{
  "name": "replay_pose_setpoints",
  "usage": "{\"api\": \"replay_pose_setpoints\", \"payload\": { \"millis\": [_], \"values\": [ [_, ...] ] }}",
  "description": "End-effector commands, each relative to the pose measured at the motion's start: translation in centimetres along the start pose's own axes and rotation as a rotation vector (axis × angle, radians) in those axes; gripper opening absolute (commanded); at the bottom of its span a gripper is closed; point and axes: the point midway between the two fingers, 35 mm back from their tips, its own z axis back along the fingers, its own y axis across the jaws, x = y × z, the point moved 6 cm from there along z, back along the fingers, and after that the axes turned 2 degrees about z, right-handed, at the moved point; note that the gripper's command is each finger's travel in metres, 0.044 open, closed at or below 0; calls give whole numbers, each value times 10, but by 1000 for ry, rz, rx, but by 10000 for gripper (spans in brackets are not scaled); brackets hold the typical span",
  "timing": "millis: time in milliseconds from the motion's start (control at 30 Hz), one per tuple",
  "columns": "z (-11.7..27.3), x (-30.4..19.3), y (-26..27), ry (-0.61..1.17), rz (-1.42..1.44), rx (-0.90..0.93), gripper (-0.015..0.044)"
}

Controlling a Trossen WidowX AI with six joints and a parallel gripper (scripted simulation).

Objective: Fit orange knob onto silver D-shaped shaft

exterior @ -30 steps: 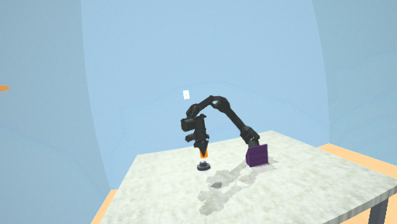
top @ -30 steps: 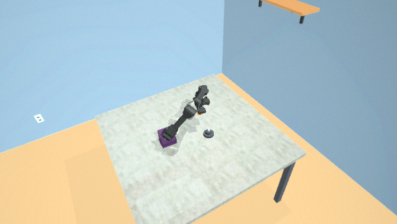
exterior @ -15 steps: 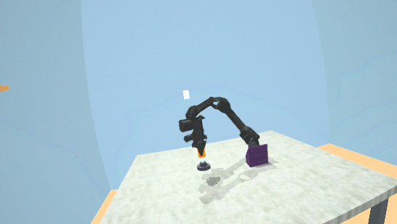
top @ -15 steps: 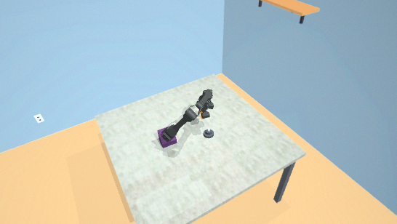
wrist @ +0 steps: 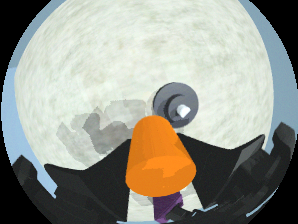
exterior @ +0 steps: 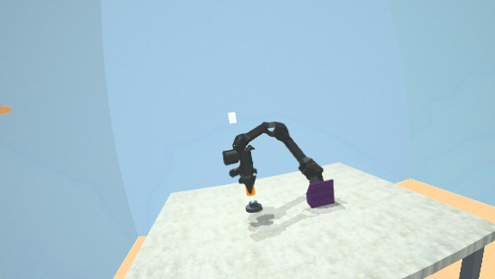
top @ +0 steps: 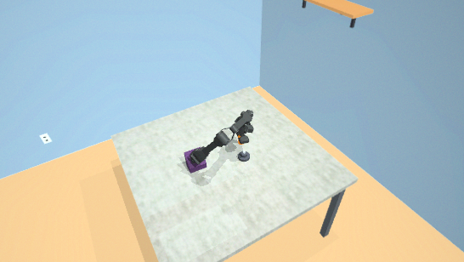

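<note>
The orange knob (top: 240, 142) (exterior: 250, 192) (wrist: 159, 160) is held between the fingers of my gripper (exterior: 250, 187) (wrist: 161, 167), which is shut on it. The knob hangs above the table; its hole is not visible. The dark round pedestal (top: 244, 157) (exterior: 254, 208) (wrist: 167, 91) stands on the table, a little below the knob. Its silver shaft (top: 244, 151) (wrist: 184, 111) points up and shows just beyond the knob's narrow end, slightly right, in the wrist view. A gap shows between knob and pedestal in the exterior view. The shaft's flat side cannot be made out.
The purple base block (top: 195, 165) (exterior: 321, 194) carries the arm and stands on the pale table (top: 191, 213) (exterior: 204, 240). The arm arches over from it to the pedestal. Shadows of the arm lie on the table beside the pedestal. An orange shelf (top: 344, 8) is on the wall.
</note>
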Motion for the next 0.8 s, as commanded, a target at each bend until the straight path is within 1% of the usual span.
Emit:
{"api": "replay_pose_setpoints", "payload": {
  "millis": [0,367,567,767],
  "values": [
    [-4,2,-13,-3,-1,-9,0],
    [-13,3,-46,-3,-3,-27,0],
    [-17,3,-47,-2,-4,-28,0],
    [-35,3,-48,-3,-5,-29,0]
  ]
}}
